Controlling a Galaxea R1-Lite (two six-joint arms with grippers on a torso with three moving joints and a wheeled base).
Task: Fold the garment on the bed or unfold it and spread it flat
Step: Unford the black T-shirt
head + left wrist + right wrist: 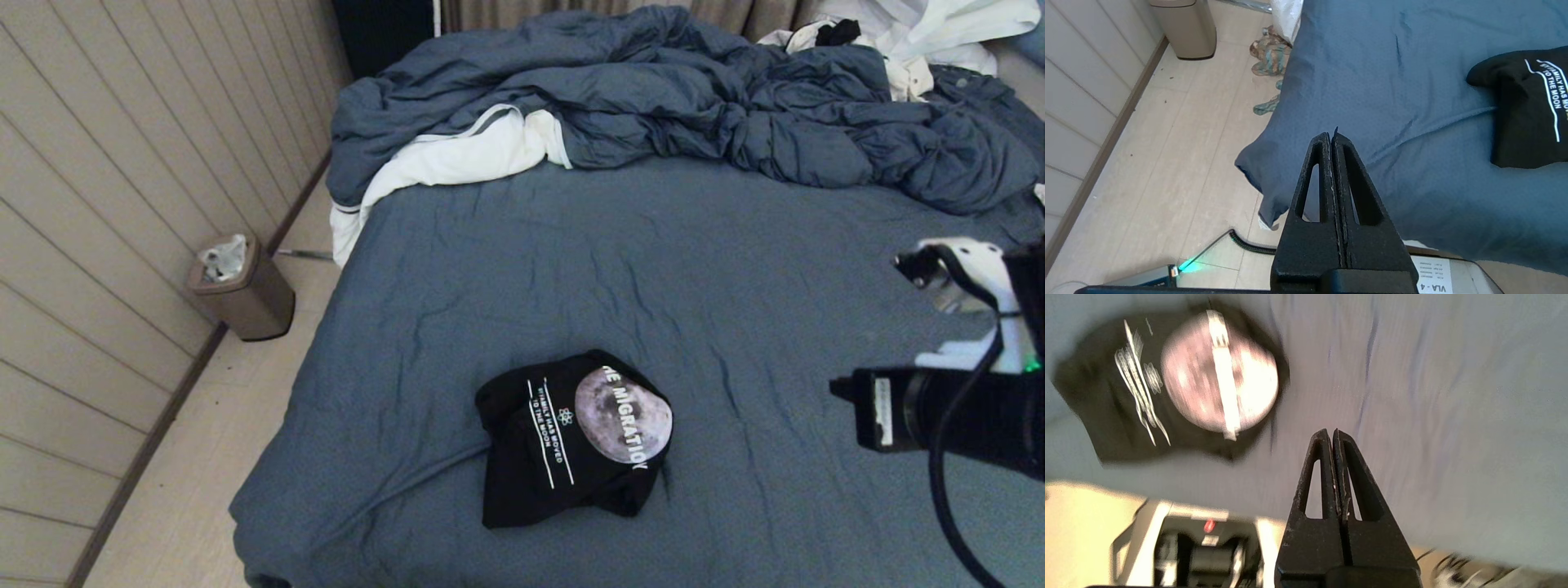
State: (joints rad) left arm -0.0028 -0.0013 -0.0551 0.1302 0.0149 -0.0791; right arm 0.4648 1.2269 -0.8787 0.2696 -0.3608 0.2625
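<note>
You saw one shirt (571, 441) on the bed (735, 294), bunched into a compact folded bundle with the moon print facing up. It lay near the foot edge of the bed, between the left and right sides, nearer the left. Bare sheet surrounded it on every side, with the widest open room beyond it toward the head of the bed and to its right.

One duvet (694, 106) was heaped along the far end, well apart from the shirt. One white cloth (457, 159) stuck out from under the duvet at the bed's left edge. A pile of white fabric (922, 33) sat at the far right corner.

Floor ran along the bed's left edge to a panelled wall (98, 204). One bin (241, 286) stood there against the wall.

The right tool (1333, 435) hung over bare sheet to the right of the shirt, fingers pressed together and empty. The left tool (1332, 136) was parked over the bed's near left corner, fingers likewise together, holding nothing.
</note>
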